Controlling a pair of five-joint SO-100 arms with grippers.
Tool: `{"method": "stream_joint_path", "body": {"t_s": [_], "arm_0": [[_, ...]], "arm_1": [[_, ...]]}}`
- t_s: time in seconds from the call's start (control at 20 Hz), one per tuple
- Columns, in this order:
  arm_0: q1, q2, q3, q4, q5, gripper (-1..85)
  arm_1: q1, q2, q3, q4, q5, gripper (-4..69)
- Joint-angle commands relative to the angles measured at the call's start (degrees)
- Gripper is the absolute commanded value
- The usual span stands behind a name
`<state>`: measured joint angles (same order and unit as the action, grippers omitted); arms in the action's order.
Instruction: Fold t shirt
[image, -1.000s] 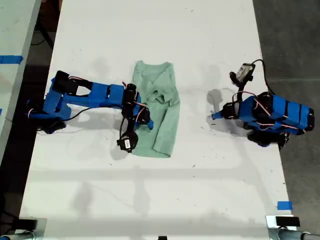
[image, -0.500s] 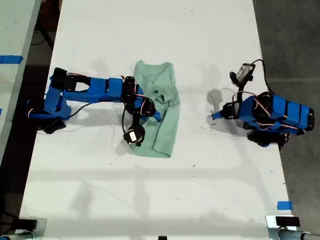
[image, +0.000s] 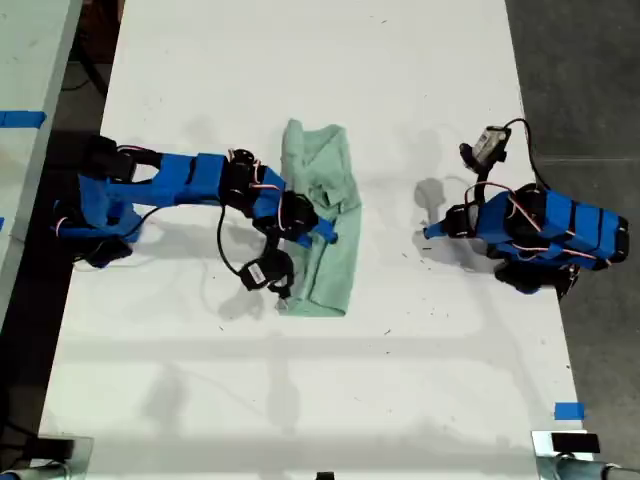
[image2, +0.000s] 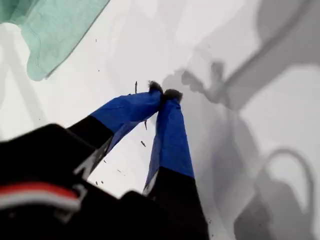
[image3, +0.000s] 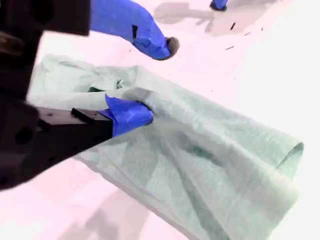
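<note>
The t shirt (image: 330, 275) lies wrinkled and lengthwise on the white table (image: 300, 400), pale mint green, its long side at the exterior view's left bunched inward. My second gripper (image: 322, 232) reaches over the shirt's middle from the exterior view's left. In the second wrist view the second gripper (image3: 150, 82) is open: one finger (image3: 127, 116) is tucked into a fold of the shirt (image3: 215, 160), the other is raised clear of it. My first gripper (image: 428, 234) rests shut and empty at the exterior view's right, apart from the shirt. The first wrist view shows the first gripper (image2: 164, 92) over bare table, with a shirt corner (image2: 50, 30) beyond.
The table ends at dark floor (image: 580, 60) on the exterior view's right. A blue tape mark (image: 568, 411) sits near its lower right corner. Another pale surface (image: 25, 60) with blue tape stands off the exterior view's left. Cables trail from both arms.
My second arm has stretched toward the exterior view's right across the shirt, drawing the shirt's left side inward so it looks narrower. My first arm has stayed still.
</note>
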<state>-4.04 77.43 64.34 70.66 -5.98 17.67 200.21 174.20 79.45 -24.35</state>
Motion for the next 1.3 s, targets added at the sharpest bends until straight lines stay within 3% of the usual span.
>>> {"method": "stream_joint_path", "body": {"t_s": [0.0,0.25,0.4,0.5,0.9,1.0,1.1,1.2,1.25], "arm_0": [[-1.9,8.0,-3.4,8.7,-1.9,17.7],[-4.5,11.2,1.3,21.7,-4.4,23.8],[-5.1,27.8,13.6,21.6,-7.8,24.0],[-5.1,46.6,27.3,16.3,-10.2,21.8],[1.0,111.7,97.4,-20.0,-8.3,6.3],[0.4,125.4,109.6,-20.7,-6.2,3.9],[-2.4,125.2,114.6,-24.6,0.4,2.1],[-7.7,125.2,120.3,-27.1,2.5,0.1],[-11.1,125.0,120.3,-23.1,0.7,-0.1]], "arm_1": [[0.4,0.7,2.7,-0.4,-0.5,1.7],[0.4,0.7,2.7,-0.4,-0.5,1.7],[0.4,0.7,2.7,-0.4,-0.6,1.7],[0.4,0.7,2.7,-0.4,-0.6,1.7],[0.5,0.7,2.7,-0.4,-0.6,1.7],[0.5,0.7,2.7,-0.4,-0.6,1.7],[0.5,0.7,2.7,-0.4,-0.6,1.7],[0.5,0.7,2.7,-0.4,-0.6,1.7],[0.4,0.7,2.7,-0.4,-0.5,1.7]]}}
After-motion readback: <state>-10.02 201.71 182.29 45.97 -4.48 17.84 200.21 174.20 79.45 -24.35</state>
